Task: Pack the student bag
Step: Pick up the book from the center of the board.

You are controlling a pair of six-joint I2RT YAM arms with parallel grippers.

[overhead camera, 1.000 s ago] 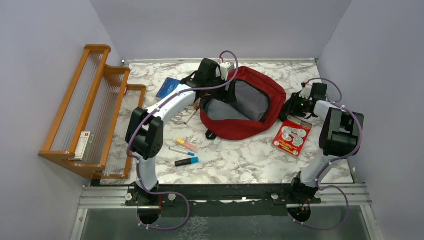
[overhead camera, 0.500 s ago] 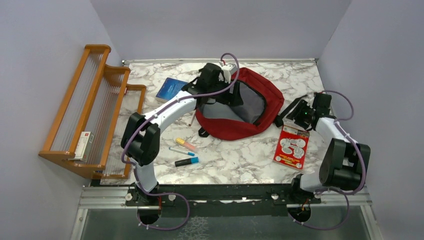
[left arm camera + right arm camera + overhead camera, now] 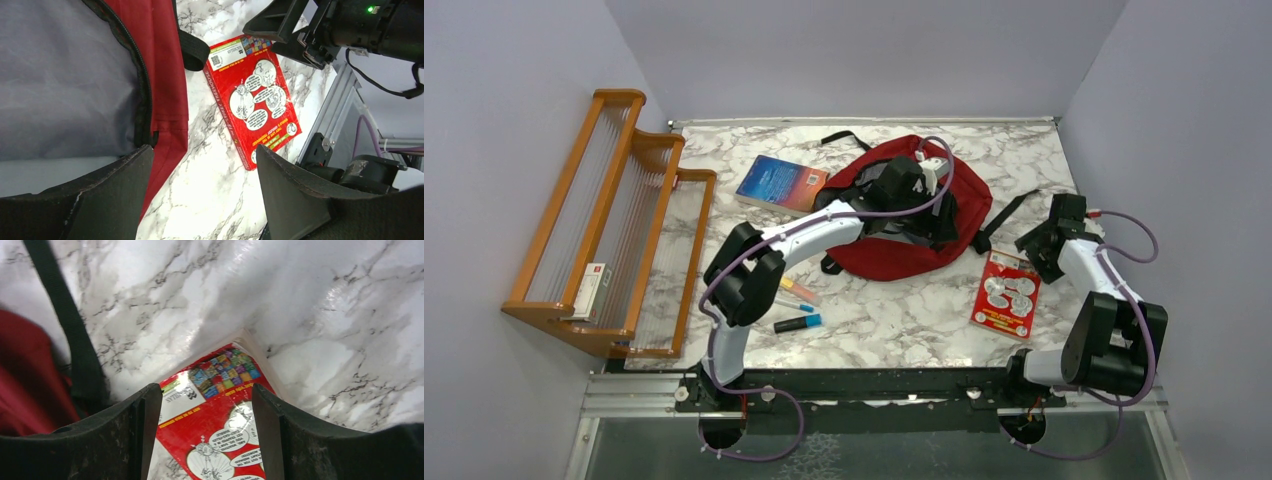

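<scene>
The student bag [image 3: 889, 255], a red backpack, lies mid-table with its zip open and grey lining [image 3: 60, 75] showing. My left gripper [image 3: 929, 215] hangs over the bag's right edge. In the left wrist view it [image 3: 202, 155] is open, with only bare marble, the bag's red rim [image 3: 165, 125] and a red book's corner between the jaws. My right gripper [image 3: 1044, 245] stands open just above the top end of a red comic book [image 3: 1009, 280], which lies flat to the right of the bag. The right wrist view shows that gripper [image 3: 206, 390] with nothing held and the red book [image 3: 215, 425] below it.
A black bag strap [image 3: 1009, 210] trails on the marble between the bag and the right gripper. A blue book [image 3: 779, 185] lies left of the bag. Three markers [image 3: 794, 305] sit near the left arm. A wooden rack [image 3: 604, 220] holding a small box [image 3: 594, 290] stands at the far left.
My left arm swung right across the bag, uncovering the blue book. The bag has shifted and flattened. The right gripper opened wider and drew back from the strap to above the red book.
</scene>
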